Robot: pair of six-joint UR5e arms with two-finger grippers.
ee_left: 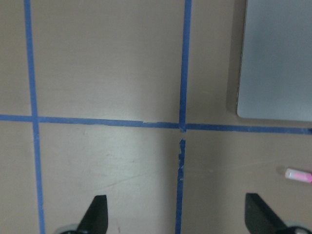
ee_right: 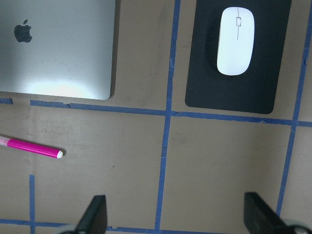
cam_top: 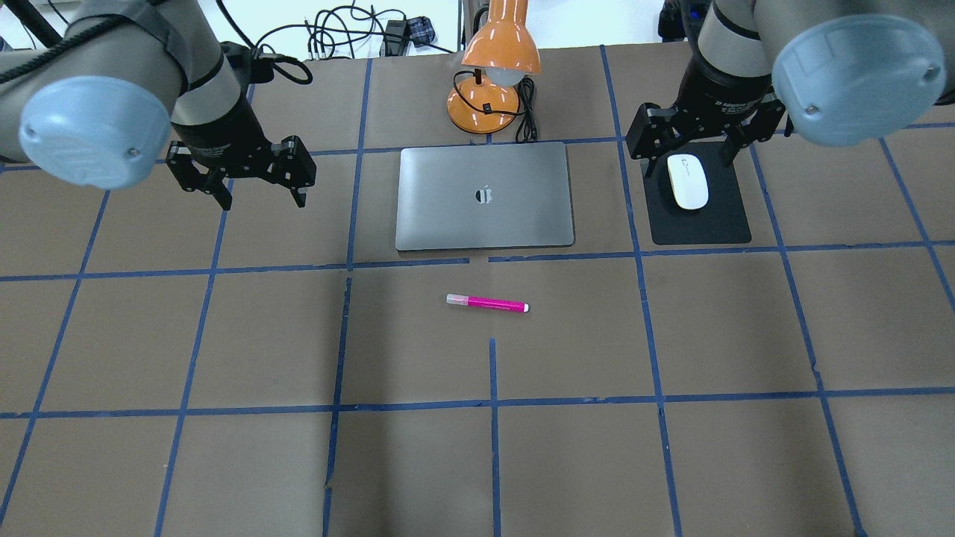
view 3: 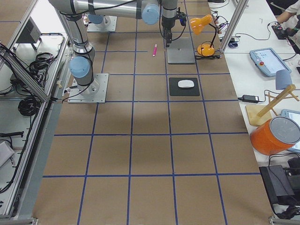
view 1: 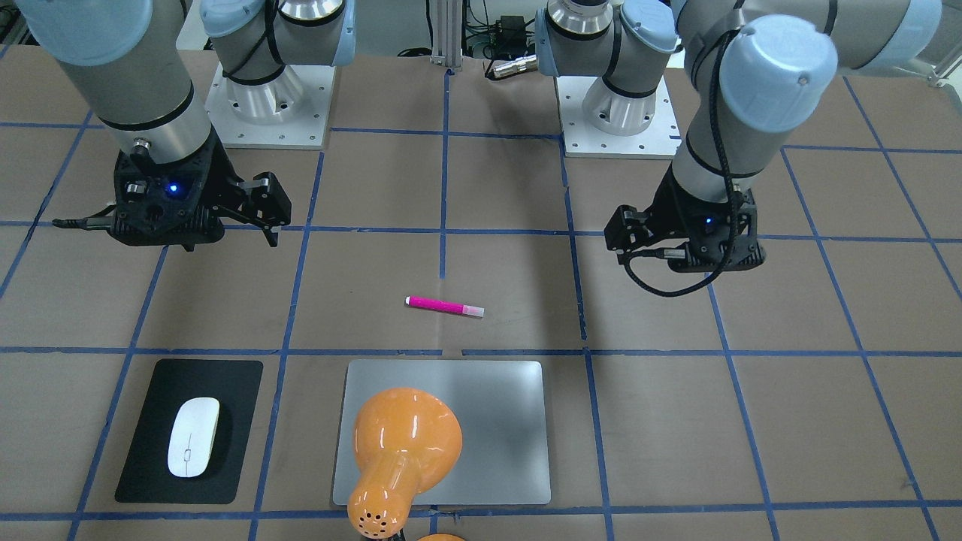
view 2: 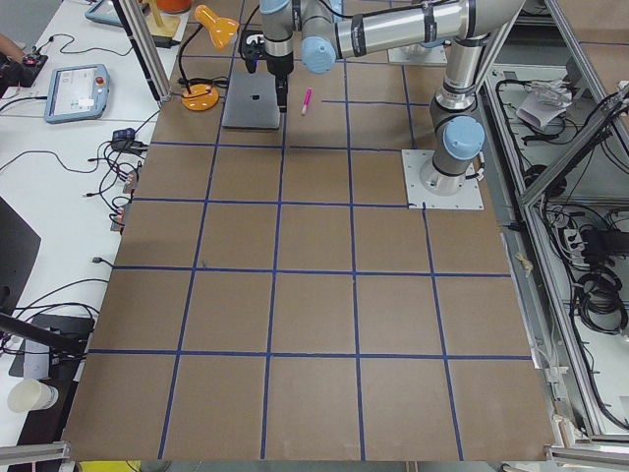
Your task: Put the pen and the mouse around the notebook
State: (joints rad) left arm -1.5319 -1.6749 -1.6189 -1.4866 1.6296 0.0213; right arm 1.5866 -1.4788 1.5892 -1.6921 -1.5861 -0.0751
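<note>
Overhead view. The notebook lies flat at upper centre of the frame. The lamp stands directly above it at the top edge, base just beyond the notebook's upper edge. The pen lies below the notebook near frame centre, apart from it and parallel to its lower edge. The mouse rests on the pad at upper right, apart from the notebook.
</note>
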